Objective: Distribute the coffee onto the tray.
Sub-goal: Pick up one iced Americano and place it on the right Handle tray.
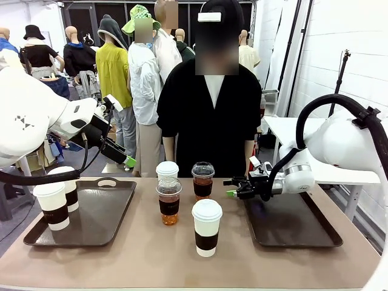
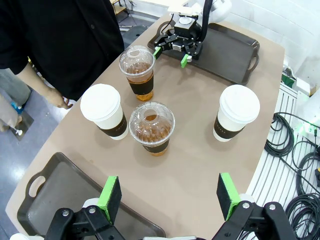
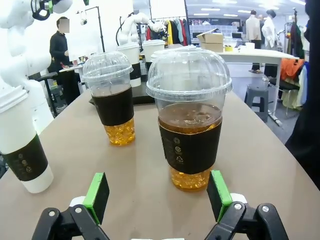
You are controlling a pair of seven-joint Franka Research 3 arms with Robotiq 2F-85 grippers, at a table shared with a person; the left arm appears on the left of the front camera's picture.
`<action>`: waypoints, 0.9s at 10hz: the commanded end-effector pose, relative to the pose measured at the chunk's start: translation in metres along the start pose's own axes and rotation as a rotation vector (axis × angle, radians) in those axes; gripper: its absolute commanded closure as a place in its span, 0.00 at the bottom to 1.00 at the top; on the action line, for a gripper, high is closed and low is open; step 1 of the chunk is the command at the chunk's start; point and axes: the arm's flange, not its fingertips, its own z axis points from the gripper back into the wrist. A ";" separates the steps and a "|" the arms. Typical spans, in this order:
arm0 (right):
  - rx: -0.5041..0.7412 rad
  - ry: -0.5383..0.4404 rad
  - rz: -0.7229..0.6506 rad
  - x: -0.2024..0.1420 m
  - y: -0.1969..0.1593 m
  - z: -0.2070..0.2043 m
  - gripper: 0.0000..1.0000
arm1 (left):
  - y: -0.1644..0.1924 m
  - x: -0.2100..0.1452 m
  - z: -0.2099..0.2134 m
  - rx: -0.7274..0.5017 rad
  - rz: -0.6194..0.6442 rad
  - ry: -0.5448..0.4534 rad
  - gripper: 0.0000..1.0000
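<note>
Two white paper coffee cups with brown sleeves (image 1: 51, 206) (image 1: 66, 188) stand on the left tray (image 1: 100, 212). Mid-table stand a white cup (image 1: 167, 171), a clear dome-lidded cup (image 1: 168, 202), a second clear cup (image 1: 202, 180) and a nearer white cup (image 1: 207, 227). My right gripper (image 1: 233, 188) is open, low over the table, just right of the far clear cup (image 3: 190, 120), which sits right ahead of its pads (image 3: 96, 196). My left gripper (image 2: 169, 197) is open, raised above the left tray's (image 2: 60, 192) far end, looking down on the four cups.
The right tray (image 1: 291, 221) lies bare under my right arm. A person in black stands at the far edge of the table, just behind the cups. Cables hang beside the table's near edge (image 2: 295, 145) in the left wrist view.
</note>
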 end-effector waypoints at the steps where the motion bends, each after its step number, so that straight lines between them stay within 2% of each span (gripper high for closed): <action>1: 0.002 -0.003 -0.008 0.000 0.000 0.001 0.00 | 0.001 -0.001 0.000 -0.007 0.004 -0.004 0.00; 6: -0.003 0.001 -0.001 -0.001 0.000 0.003 0.00 | 0.001 -0.001 0.000 -0.007 0.004 -0.004 0.00; 9: -0.012 -0.016 -0.036 -0.004 -0.005 -0.013 0.00 | 0.001 -0.001 0.000 -0.007 0.004 -0.004 0.00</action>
